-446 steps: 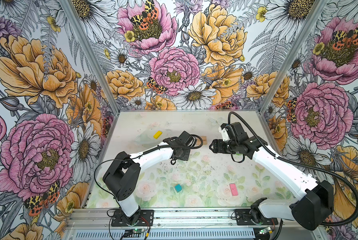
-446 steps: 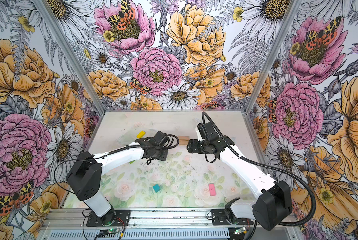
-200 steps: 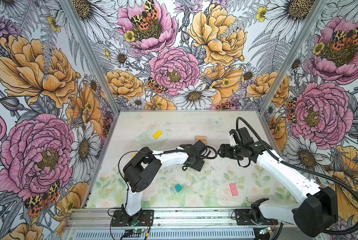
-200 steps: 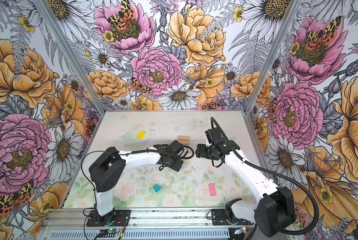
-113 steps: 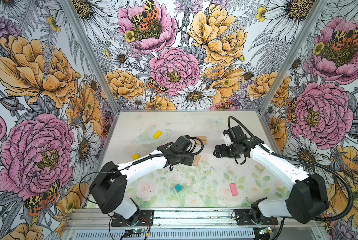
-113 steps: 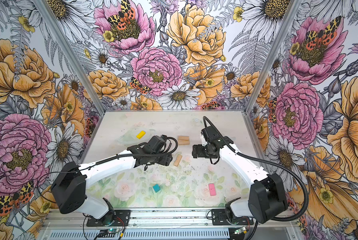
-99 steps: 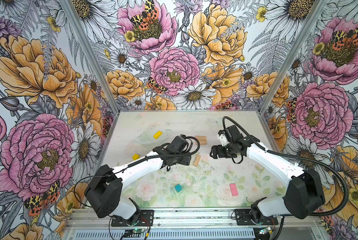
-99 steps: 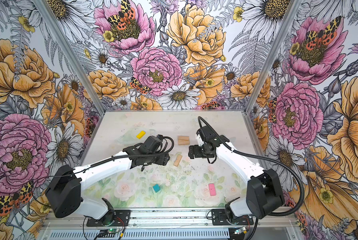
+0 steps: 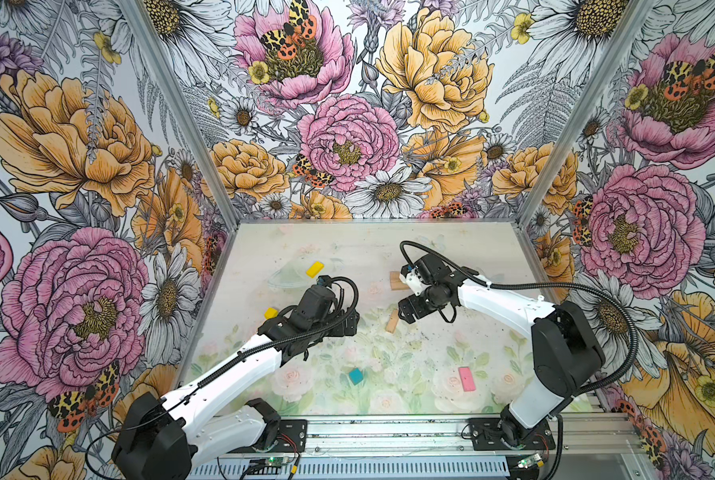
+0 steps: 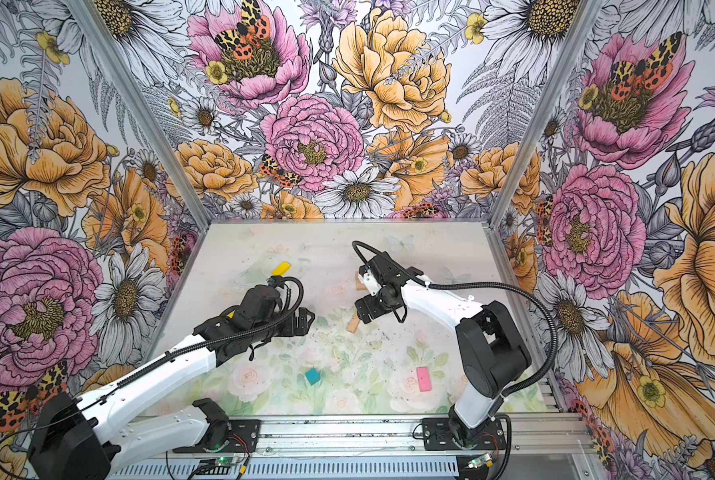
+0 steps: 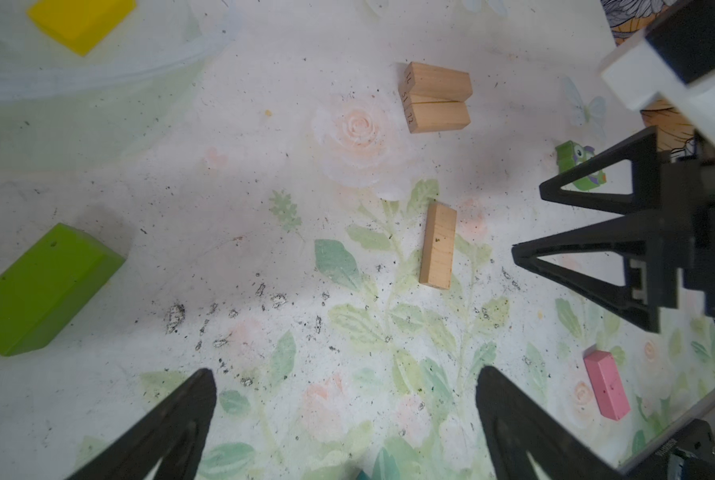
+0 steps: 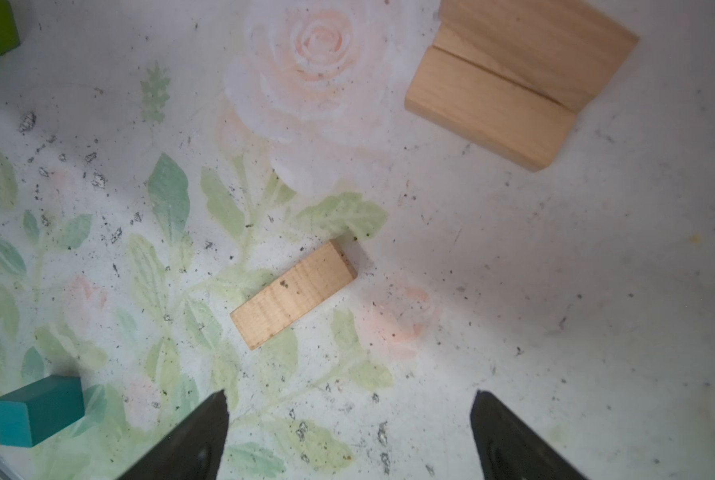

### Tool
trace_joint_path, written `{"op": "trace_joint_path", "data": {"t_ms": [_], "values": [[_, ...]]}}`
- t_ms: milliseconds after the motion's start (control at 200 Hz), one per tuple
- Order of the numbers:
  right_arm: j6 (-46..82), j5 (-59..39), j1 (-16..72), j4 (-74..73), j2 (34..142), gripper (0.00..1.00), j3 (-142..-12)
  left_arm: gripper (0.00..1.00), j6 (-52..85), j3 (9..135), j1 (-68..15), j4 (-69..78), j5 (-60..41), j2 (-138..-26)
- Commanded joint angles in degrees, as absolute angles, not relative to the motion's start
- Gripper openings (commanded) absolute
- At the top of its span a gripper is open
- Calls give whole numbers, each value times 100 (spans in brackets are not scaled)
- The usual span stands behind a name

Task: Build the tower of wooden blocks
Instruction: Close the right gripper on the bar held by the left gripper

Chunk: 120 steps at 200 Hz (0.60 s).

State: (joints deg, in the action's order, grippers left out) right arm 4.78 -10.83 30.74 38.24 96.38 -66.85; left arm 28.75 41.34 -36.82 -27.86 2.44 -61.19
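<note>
A tabletop printed with faded roses and flecked with dark specks sits inside walls of bold flower wallpaper. Both arms reach low toward the middle. The left gripper has its jaws spread wide and empty. It faces the right gripper, also wide open and holding nothing. A single tan plank lies flat between them, just beside the right one. Two more tan planks touch side by side farther back. The yellow bar lies on a pale green printed shape. The yellow cube, lime green block, teal cube and pink slab lie scattered apart.
</note>
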Motion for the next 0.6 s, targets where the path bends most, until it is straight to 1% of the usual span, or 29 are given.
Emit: {"op": "trace_joint_path", "data": {"t_ms": [0,170,595], "values": [[-117,-1282,3076,3410,9916,93,-6654,99,2980,3984,-3606,-2534,101,-6037],[-537,-1608,3163,3395,10157,93,-6619,99,2954,3885,-3565,-2470,18,-5996],[-914,-1426,3469,3296,10720,92,-6918,99,2961,3688,-3400,-2466,-97,-5614]]}}
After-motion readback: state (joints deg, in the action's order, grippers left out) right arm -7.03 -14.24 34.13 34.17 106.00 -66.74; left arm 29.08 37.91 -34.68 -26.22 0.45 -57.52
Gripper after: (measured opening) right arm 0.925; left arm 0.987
